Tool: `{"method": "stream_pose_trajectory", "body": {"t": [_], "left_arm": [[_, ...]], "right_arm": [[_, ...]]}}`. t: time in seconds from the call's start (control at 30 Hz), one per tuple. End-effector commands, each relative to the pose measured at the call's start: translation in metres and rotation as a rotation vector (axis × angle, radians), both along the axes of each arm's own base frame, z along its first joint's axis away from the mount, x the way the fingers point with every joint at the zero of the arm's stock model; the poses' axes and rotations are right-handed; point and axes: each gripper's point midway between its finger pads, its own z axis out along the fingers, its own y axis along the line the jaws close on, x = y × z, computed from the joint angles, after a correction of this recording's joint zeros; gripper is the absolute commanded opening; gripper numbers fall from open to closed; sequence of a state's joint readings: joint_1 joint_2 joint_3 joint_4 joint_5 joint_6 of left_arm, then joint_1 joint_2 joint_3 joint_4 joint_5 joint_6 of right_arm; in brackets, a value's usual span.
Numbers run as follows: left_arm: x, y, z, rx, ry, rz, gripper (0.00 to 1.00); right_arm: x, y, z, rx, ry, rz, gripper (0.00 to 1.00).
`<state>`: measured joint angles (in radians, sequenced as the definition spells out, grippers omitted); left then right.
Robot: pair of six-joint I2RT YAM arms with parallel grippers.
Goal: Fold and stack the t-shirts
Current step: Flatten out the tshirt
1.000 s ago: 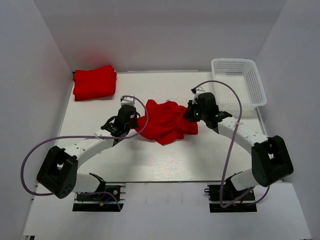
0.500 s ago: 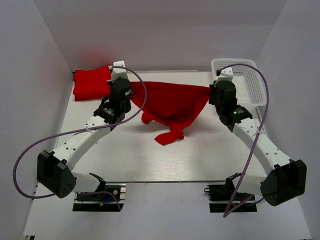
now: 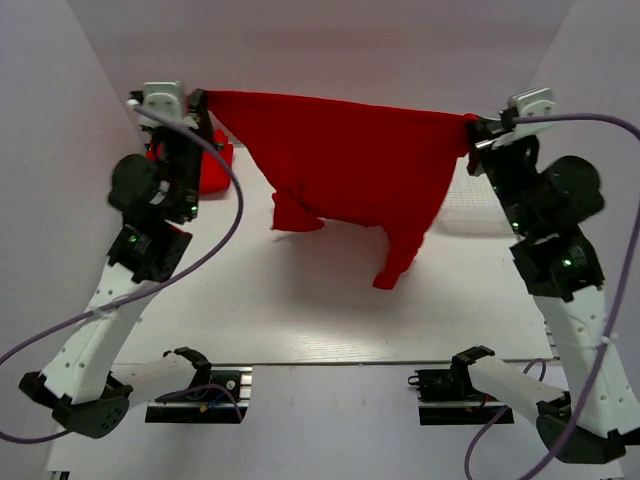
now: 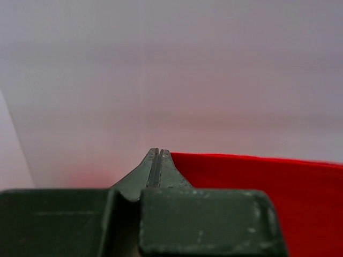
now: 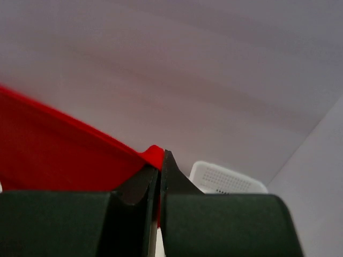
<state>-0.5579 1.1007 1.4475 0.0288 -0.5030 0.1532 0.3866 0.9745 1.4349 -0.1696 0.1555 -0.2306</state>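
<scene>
**Shirt held aloft between both arms, ready to be laid flat**

Plain pale walls (image 3: 330, 45) close in a white table (image 3: 300, 320), and above it one red t-shirt (image 3: 350, 165) hangs as a broad sheet. Its top edge is pulled nearly straight between the two arms.

The left gripper (image 3: 198, 100) holds the corner at about 10 o'clock in the top view. Its wrist camera shows the fingers pressed together with red cloth running off to one side, so it is clamped on the cloth. The right gripper (image 3: 472, 125) holds the opposite corner at about 2 o'clock. Its fingers are likewise closed, with a tip of red cloth pinched between them.

The cloth does not hang evenly. One bunched part droops toward the middle of the table, and a longer tail dangles lower, toward 5 o'clock of the sheet.

A second t-shirt (image 3: 215, 168), already folded, lies at the table's 10 o'clock corner, partly hidden by the left arm. The white mesh basket (image 5: 228, 181) sits at the 2 o'clock corner, behind the right gripper.

This looks like the spreading step: the garment is being opened out before any fold is made.

The next move calls for both arms to descend together with the top edge kept taut. The hanging parts should meet the table first and drag out flat, not crumple beneath. Grips should be released only once the cloth rests spread.
</scene>
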Motion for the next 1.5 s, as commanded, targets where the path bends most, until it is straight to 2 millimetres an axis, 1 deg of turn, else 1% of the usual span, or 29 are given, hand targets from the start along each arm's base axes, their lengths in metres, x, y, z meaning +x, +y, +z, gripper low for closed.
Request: {"method": "stream_pose_trajectory", "body": {"t": [0.0,0.03,0.13,0.2,0.23,0.3,0.33,0.43,0.53,0.63,0.73,0.77,0.8,0.87,0.9,0.93,0.97,1.03,1.07,1.1,1.17,1.2,1.23,1.27,1.3,1.33,1.37,1.4,1.47], "left_arm": [[-0.049,0.019,0.064,0.037,-0.162,-0.040,0.00],[-0.064,0.016,0.080,0.048,-0.207,-0.093,0.00],[-0.105,0.018,0.120,0.059,-0.326,-0.189,0.00],[-0.126,0.017,0.135,0.071,-0.365,-0.246,0.00],[-0.138,0.013,0.144,0.091,-0.399,-0.292,0.00],[-0.164,0.016,0.167,0.094,-0.457,-0.337,0.00],[-0.179,0.018,0.182,0.100,-0.503,-0.363,0.00],[-0.194,0.022,0.199,0.091,-0.548,-0.381,0.00],[-0.194,0.030,0.205,0.064,-0.569,-0.340,0.00],[-0.168,0.025,0.196,0.057,-0.530,-0.300,0.00],[-0.116,0.008,0.170,0.088,-0.433,-0.241,0.00],[-0.095,0.001,0.156,0.096,-0.399,-0.218,0.00],[-0.067,-0.009,0.140,0.122,-0.352,-0.184,0.00],[-0.020,-0.012,0.106,0.125,-0.270,-0.076,0.00],[0.020,-0.022,0.072,0.145,-0.194,-0.009,0.00],[0.022,-0.015,0.070,0.147,-0.182,0.029,0.00],[0.064,-0.034,0.023,0.205,-0.086,0.055,0.00],[0.108,-0.038,-0.021,0.241,-0.014,0.116,0.00],[0.131,-0.042,-0.049,0.269,0.043,0.133,0.00],[0.174,-0.056,-0.109,0.322,0.156,0.143,0.00],[0.220,-0.042,-0.160,0.310,0.259,0.215,0.00],[0.239,-0.040,-0.199,0.335,0.356,0.228,0.00],[0.275,-0.046,-0.248,0.323,0.435,0.239,0.06],[0.293,-0.034,-0.274,0.316,0.493,0.261,0.25],[0.307,-0.036,-0.299,0.322,0.545,0.239,0.46],[0.321,-0.036,-0.294,0.314,0.561,0.235,0.66],[0.337,-0.033,-0.348,0.314,0.646,0.235,0.99],[0.342,-0.041,-0.354,0.322,0.658,0.194,1.00],[0.348,-0.050,-0.356,0.304,0.635,0.158,1.00]], "right_arm": [[-0.051,-0.006,0.067,-0.080,-0.179,0.073,0.00],[-0.061,-0.006,0.073,-0.091,-0.193,0.089,0.00],[-0.106,-0.005,0.118,-0.094,-0.321,0.169,0.00],[-0.124,0.001,0.127,-0.108,-0.352,0.234,0.00],[-0.148,-0.002,0.145,-0.110,-0.418,0.259,0.00],[-0.161,-0.003,0.154,-0.107,-0.448,0.277,0.00],[-0.178,-0.008,0.167,-0.102,-0.498,0.281,0.00],[-0.200,-0.016,0.186,-0.076,-0.581,0.274,0.00],[-0.197,-0.019,0.191,-0.060,-0.592,0.251,0.00],[-0.166,-0.015,0.184,-0.050,-0.548,0.218,0.00],[-0.095,-0.001,0.149,-0.049,-0.419,0.162,0.00],[-0.081,-0.009,0.151,-0.017,-0.429,0.096,0.00],[-0.042,-0.001,0.119,-0.031,-0.337,0.066,0.00],[-0.001,-0.002,0.100,-0.012,-0.289,-0.017,0.00],[0.043,0.000,0.067,-0.010,-0.211,-0.086,0.00],[0.061,0.004,0.051,-0.020,-0.173,-0.103,0.00],[0.075,0.006,0.037,-0.028,-0.138,-0.115,0.00],[0.134,0.022,-0.031,-0.049,0.016,-0.144,0.00],[0.149,0.025,-0.050,-0.057,0.058,-0.151,0.00],[0.177,0.031,-0.090,-0.052,0.145,-0.157,0.00],[0.230,0.046,-0.173,-0.099,0.316,-0.154,0.00],[0.243,0.047,-0.192,-0.068,0.368,-0.159,0.00],[0.262,0.054,-0.246,-0.103,0.482,-0.152,0.00],[0.284,0.060,-0.265,-0.103,0.550,-0.153,0.00],[0.294,0.054,-0.279,-0.099,0.588,-0.173,0.12],[0.301,0.057,-0.278,-0.101,0.612,-0.162,0.67],[0.314,0.056,-0.319,-0.112,0.670,-0.170,0.84],[0.318,0.053,-0.318,-0.101,0.665,-0.161,0.90],[0.318,0.056,-0.316,-0.072,0.655,-0.115,0.90]]}}
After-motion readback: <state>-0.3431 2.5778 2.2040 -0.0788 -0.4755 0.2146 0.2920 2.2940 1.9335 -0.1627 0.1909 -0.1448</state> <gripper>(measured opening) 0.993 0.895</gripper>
